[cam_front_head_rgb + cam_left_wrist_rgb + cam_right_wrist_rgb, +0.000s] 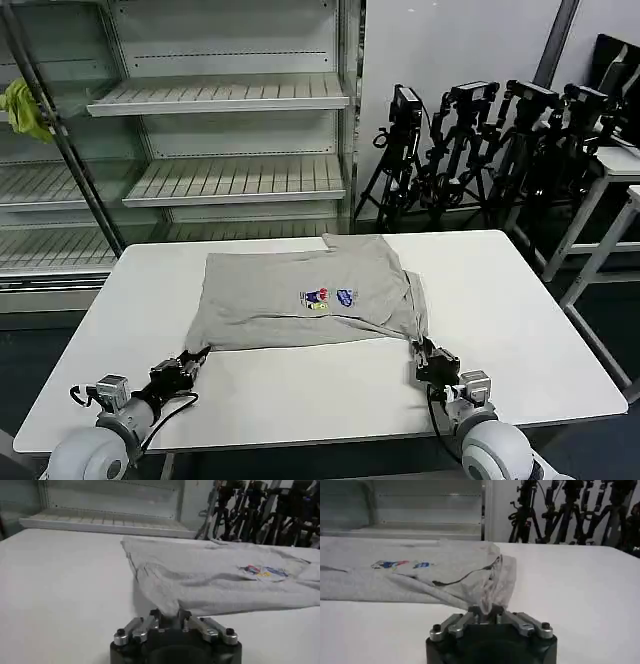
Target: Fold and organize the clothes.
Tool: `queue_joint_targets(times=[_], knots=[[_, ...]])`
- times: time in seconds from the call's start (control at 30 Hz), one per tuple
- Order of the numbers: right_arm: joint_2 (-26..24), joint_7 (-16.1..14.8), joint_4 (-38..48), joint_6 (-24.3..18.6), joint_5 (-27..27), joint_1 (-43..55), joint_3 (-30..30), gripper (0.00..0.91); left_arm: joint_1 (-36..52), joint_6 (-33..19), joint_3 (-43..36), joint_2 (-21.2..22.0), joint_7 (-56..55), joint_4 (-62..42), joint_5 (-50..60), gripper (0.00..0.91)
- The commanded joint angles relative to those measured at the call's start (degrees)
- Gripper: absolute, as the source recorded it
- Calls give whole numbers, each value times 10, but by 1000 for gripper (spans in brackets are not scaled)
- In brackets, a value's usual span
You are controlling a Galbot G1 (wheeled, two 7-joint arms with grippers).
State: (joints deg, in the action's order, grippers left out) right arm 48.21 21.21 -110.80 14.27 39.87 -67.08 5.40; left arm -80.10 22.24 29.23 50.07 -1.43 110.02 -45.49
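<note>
**Both grippers pinch the near hem, ready to pull it flat**

To fold cleanly, I judge that both arms should draw the near edge together, level and at equal pace, pulling it toward the near side of the table so the fabric stays taut.

The light grey short-sleeved knit shirt (310, 295) with a small multicoloured chest print lies flat mid-way across the white rectangular table (520, 330). The left gripper (188, 362) is clamped on the shirt's near left corner; the right gripper (424, 352) is clamped on its bunched near right corner.

White table (540, 330), bare shelving (220, 95), apparently tripods (480, 140) behind.
</note>
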Motion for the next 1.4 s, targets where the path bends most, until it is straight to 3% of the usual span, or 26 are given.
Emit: queue_joint_targets(times=[0.03,0.37,0.93,1.2,1.4], knots=[[3,-2,1,-2,-4,-6,1,0,-1,-3,0,1,2,-2,5,50],[-9,-1,-19,-5,-4,-15,8,0,-9,-10,10,-5,6,2,5,50],[-150,33,-172,3,43,-171,85,0,-170,-9,82,-77,-5,118,-22,50],[-225,102,-243,17,82,-227,95,0,-325,-4,170,-112,-16,201,-42,50],[-248,137,-259,28,97,-225,93,0,-394,-4,224,-105,-20,235,-43,50]])
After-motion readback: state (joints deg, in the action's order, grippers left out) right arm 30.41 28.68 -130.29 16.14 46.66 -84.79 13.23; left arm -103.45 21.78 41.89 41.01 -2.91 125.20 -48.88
